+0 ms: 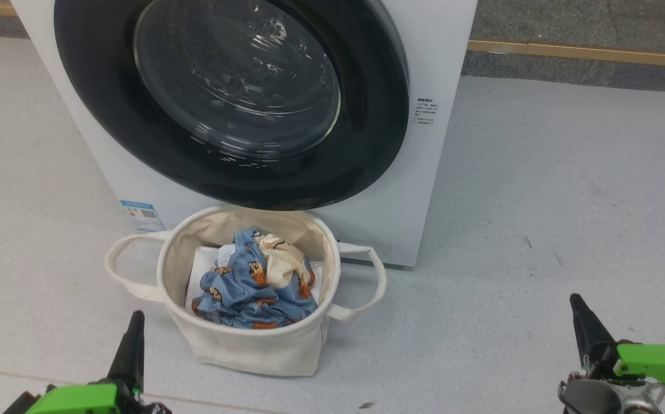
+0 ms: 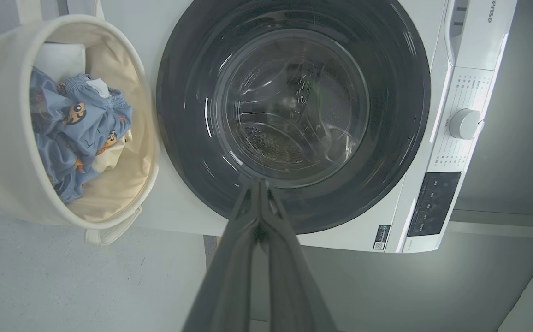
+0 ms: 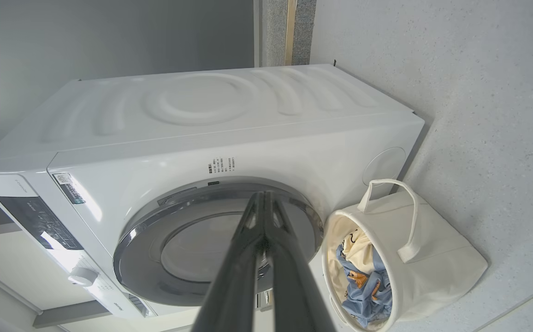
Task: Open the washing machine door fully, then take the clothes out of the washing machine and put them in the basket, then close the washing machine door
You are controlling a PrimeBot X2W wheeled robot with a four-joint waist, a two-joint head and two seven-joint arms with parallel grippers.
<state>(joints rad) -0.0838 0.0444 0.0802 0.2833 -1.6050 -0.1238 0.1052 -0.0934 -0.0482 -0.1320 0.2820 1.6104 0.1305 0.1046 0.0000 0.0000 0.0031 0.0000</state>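
Left gripper (image 1: 134, 322): lower left of the head view, over the pale speckled floor (image 1: 539, 201). Fingers pressed together tip to tip, gripping nothing. It is well apart from the basket.

Basket (image 1: 263, 351): upright on the floor, just in front of the washing machine and below the door. It stands between the two grippers, nearer the left one. One loop handle sticks out on each side.

Clothes (image 1: 246, 287): inside the basket, crumpled. The blue bear-print fabric has the cream piece lying on its upper right. A flat white sheet (image 1: 200, 270) lies under them against the basket's left inner wall.

Washing machine (image 1: 424, 172): white front, directly behind the basket. A blue sticker (image 1: 142, 215) sits at the lower left corner of the front.

Door (image 1: 108, 115): slightly ajar, its black rim standing a little off the front. The perforated drum shows through the glass in the left wrist view.

Right gripper (image 1: 575, 303): lower right of the head view, over bare floor and well apart from the basket and the machine. Fingers closed together, empty.
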